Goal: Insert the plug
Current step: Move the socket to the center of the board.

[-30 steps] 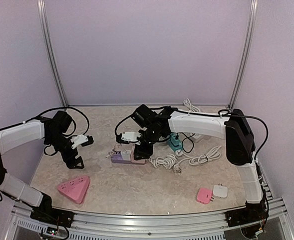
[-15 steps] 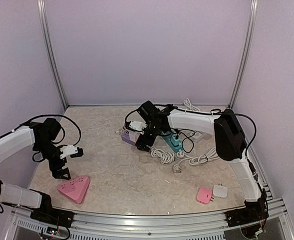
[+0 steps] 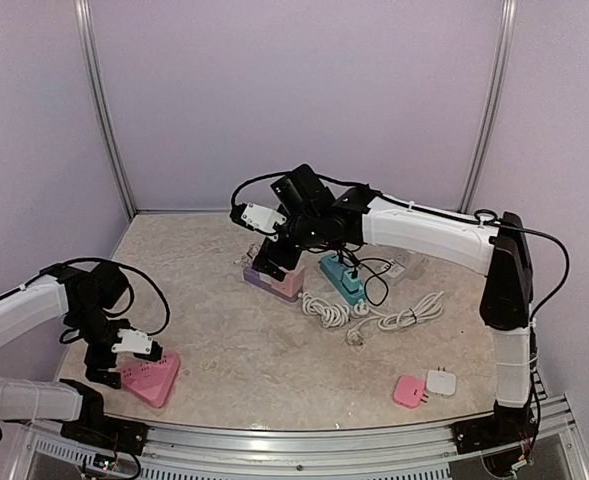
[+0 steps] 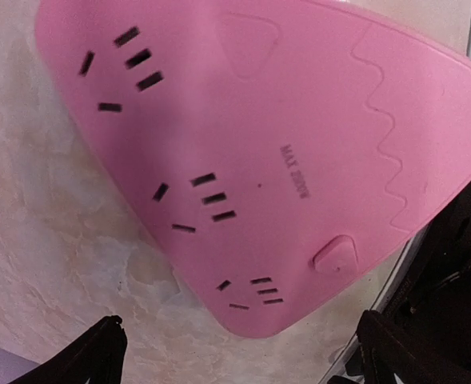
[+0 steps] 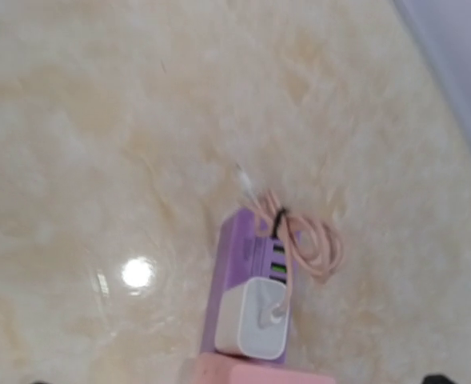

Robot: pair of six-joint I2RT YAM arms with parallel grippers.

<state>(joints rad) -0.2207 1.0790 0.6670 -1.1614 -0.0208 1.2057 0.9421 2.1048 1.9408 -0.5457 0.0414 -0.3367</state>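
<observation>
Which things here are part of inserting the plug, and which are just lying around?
Job: purple rectangular power strip; white plastic charger plug seated in it; possibly pink triangular power strip under the left fingers.
Lying about: teal power strip; coiled white cable; small pink square adapter; small white square adapter.

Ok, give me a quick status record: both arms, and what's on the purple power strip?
left gripper: jaws open, over pink triangular power strip, holding nothing
right gripper: jaws open, above purple power strip, holding nothing
purple power strip: white charger plugged in, pink cable coiled at its far end
nearby: teal power strip, white coiled cord
</observation>
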